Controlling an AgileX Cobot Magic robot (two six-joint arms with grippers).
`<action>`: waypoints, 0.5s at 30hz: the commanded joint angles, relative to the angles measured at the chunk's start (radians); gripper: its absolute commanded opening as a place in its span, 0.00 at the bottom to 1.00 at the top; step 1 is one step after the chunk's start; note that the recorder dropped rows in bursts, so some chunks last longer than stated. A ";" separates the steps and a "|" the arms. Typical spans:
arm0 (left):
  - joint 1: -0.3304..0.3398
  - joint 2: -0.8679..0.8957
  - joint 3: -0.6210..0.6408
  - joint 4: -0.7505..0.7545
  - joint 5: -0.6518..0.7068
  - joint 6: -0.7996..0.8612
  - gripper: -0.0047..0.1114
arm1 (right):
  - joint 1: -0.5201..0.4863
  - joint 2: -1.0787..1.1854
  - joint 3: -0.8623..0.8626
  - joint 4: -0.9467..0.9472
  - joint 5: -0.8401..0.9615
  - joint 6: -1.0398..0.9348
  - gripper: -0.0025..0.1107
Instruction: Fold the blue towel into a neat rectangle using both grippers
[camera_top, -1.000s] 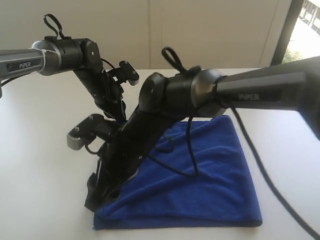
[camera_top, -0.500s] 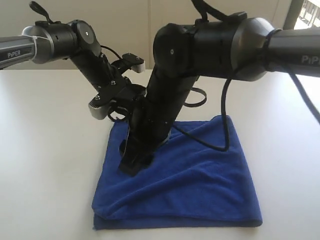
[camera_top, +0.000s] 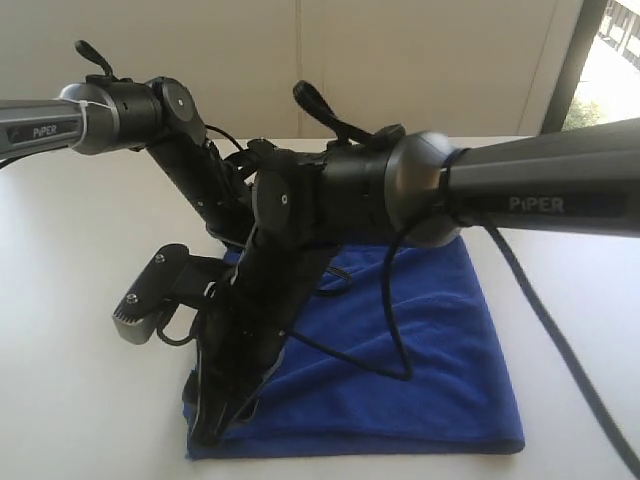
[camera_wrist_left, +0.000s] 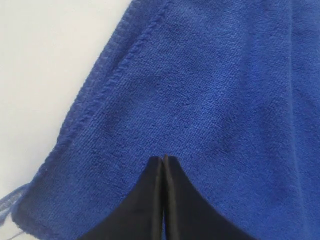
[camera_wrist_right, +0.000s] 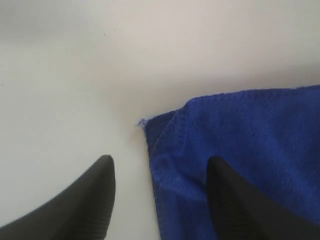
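The blue towel (camera_top: 440, 340) lies folded on the white table, its fold running along the near edge. My right arm crosses from the right, and my right gripper (camera_top: 207, 425) is down at the towel's near-left corner. In the right wrist view that gripper (camera_wrist_right: 160, 160) is open, one finger over bare table and the other over the towel (camera_wrist_right: 250, 130), with the corner between them. In the left wrist view, my left gripper (camera_wrist_left: 163, 157) is shut with nothing in it, its tips over the towel (camera_wrist_left: 225, 100) near a hemmed edge. The right arm hides it in the exterior view.
The white table (camera_top: 80, 400) extends left of the towel and on its far side. The right arm's black cable (camera_top: 395, 330) loops over the towel. A pale wall stands behind the table, and a window (camera_top: 620, 60) is at the far right.
Half a second ago the right arm was raised over the towel's middle; it has come back down to the near-left corner. The left arm has lowered slightly behind it.
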 joint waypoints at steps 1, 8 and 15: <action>0.001 0.017 0.005 -0.002 -0.017 0.004 0.04 | 0.009 0.015 0.003 0.010 -0.082 -0.014 0.48; 0.001 0.050 0.005 0.034 -0.028 0.004 0.04 | 0.018 0.055 0.003 0.010 -0.062 -0.014 0.48; 0.001 0.052 0.005 0.041 -0.038 0.004 0.04 | 0.018 0.079 0.003 0.014 -0.071 -0.014 0.48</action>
